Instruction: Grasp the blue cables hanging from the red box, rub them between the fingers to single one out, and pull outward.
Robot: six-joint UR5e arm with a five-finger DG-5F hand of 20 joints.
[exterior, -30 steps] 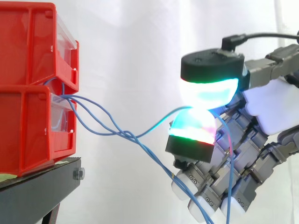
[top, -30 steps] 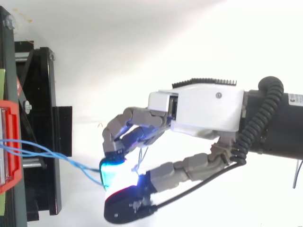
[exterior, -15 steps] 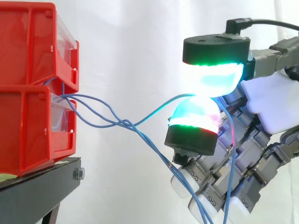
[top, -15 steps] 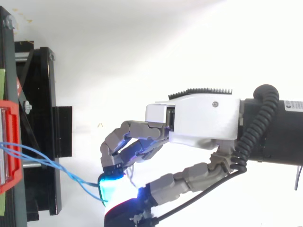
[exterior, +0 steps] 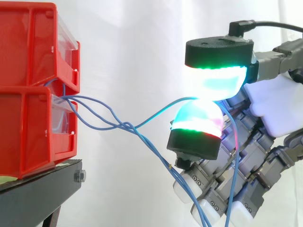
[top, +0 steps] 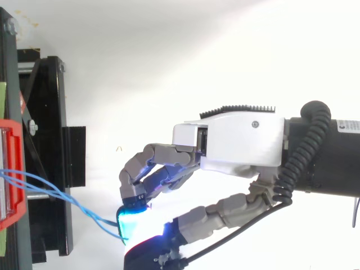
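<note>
Evidently the hand [exterior: 277, 109] pinched one of the blue cables [exterior: 129, 126] between its pads [exterior: 215, 83], well apart from the red box [exterior: 28, 127], and I judged a steady outward pull was due next.

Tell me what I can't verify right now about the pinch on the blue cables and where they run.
Side view: how many blue cables sit between the pads; the glow washes out the contact.
Side view: the cables' free ends; the bottom edge cuts them off.
Both views: where the cables start inside the red bins; the walls hide it.
Top view: the pinch of the hand; the bottom edge cuts the lower pad.
</note>
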